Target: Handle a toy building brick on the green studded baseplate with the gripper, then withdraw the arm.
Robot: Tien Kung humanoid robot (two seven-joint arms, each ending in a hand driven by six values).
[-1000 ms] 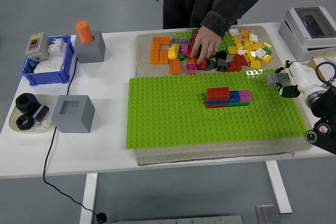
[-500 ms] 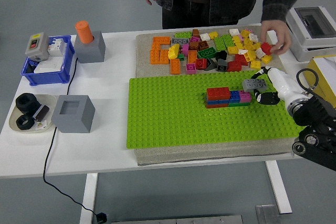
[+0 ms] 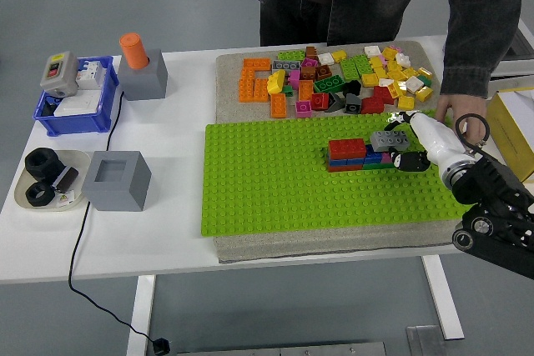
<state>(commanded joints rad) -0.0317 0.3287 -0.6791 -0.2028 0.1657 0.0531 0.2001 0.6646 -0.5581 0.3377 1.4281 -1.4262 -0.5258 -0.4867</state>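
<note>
Reaching in from the table's right edge, the right hand (image 3: 402,144) had its fingers clamped on a grey brick (image 3: 386,139). It held the brick over the stacked bricks (image 3: 357,155) on the green baseplate (image 3: 267,181). A person's hand (image 3: 460,111) rested by the baseplate's far right corner.

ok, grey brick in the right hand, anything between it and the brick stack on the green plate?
Nothing visible. The right hand holds the grey brick right over the right end of the brick stack on the green baseplate; whether they touch is unclear. The person's hand rests off to the right, clear of the path.
</note>
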